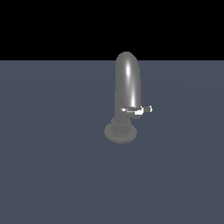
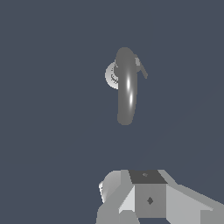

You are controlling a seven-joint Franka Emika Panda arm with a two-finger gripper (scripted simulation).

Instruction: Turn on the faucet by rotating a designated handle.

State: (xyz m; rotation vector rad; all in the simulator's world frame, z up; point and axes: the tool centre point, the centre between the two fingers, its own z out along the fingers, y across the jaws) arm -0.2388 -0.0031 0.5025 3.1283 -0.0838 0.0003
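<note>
Only the wrist view shows the gripper (image 2: 131, 214), jaw state unclear, apart from the faucet (image 2: 127, 87) and handle (image 1: 143, 110).

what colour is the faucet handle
Silvery white with a bright tip, the handle shows best in the exterior view.

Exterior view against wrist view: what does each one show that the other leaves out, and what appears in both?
Only the exterior view shows the faucet from the side, standing upright on the grey floor, with a black background above, and the handle sticking out toward that view's right, bright at its tip. No arm appears there.

Only the wrist view shows part of the gripper, apart from the faucet; whether it is open cannot be told. It looks down over the arched spout onto the disc base.

Both show the faucet, its handle and the plain grey floor.
</note>
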